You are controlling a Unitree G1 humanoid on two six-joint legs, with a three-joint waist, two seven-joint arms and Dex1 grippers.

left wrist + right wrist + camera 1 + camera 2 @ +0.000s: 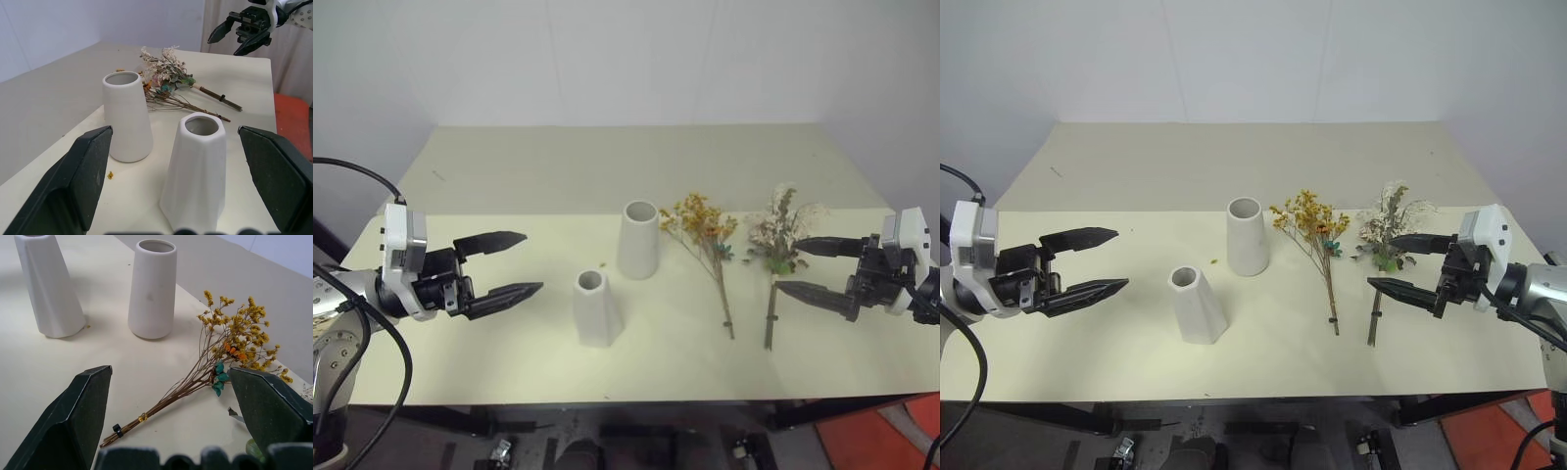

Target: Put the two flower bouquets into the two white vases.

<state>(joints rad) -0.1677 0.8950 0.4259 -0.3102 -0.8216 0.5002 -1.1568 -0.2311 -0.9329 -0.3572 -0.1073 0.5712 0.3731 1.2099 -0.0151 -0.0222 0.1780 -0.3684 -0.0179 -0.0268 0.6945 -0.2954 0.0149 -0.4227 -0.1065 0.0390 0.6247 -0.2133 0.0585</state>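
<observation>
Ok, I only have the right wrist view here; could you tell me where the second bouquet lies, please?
Observer: The cream and pink bouquet lies flat on the table, to the right of the yellow bouquet, blossoms pointing away from the robot.
Operator: Thank you. Is my right gripper touching it?
Observer: No, the right gripper hangs open in the air above it.
Operator: And where is the left gripper?
Observer: The left gripper is open and holds nothing, left of the shorter vase; the taller vase stands behind and to the right of it.
</observation>
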